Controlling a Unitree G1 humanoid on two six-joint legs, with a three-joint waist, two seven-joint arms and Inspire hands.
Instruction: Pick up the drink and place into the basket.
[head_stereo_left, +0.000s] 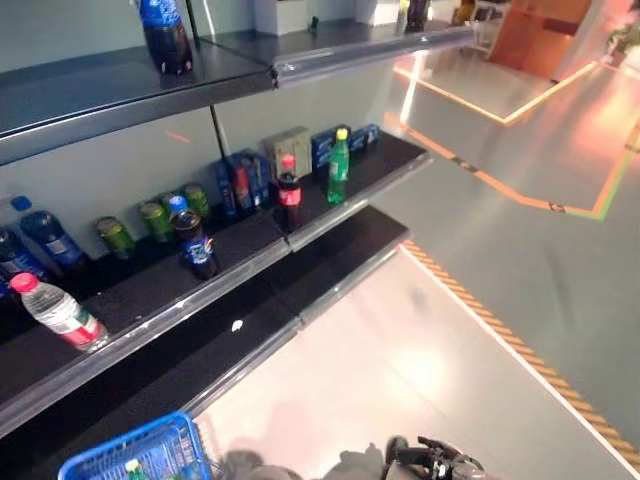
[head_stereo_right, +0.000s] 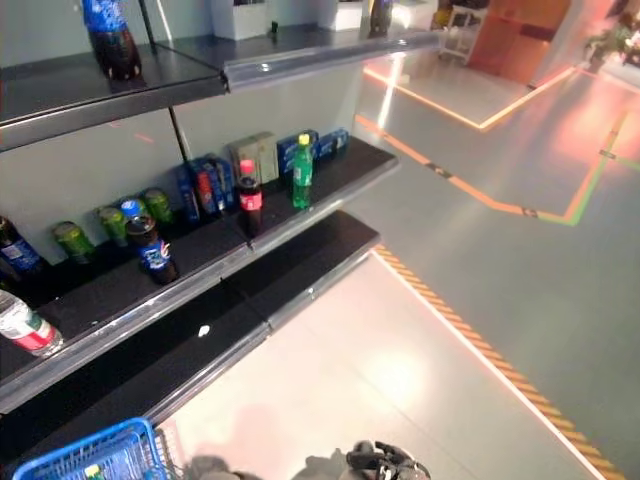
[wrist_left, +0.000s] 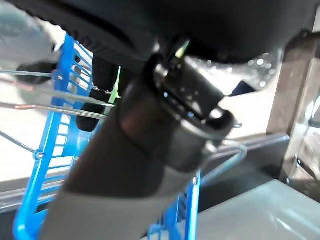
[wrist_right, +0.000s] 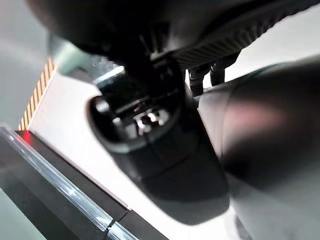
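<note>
The right hand (head_stereo_left: 440, 462) shows only as a dark shape low at the frame's edge; whether its fingers are open or curled cannot be told. The left hand (wrist_left: 100, 75) has dark fingers curled over the blue basket's (head_stereo_left: 150, 450) wire handle. A green-topped bottle (head_stereo_left: 131, 467) sits inside the basket. Colas, cans and a green soda bottle (head_stereo_left: 339, 166) stand on the middle shelf (head_stereo_left: 250, 262).

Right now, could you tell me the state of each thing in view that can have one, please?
Blue basket: low at the left, a green-capped item inside.
Clear bottle with red cap: tilted on the middle shelf.
Green bottle: upright, capped.
Dark red-capped bottle: upright, capped.
Left hand: at the basket's wire handle, grip closed.
Right hand: grip unclear.
</note>
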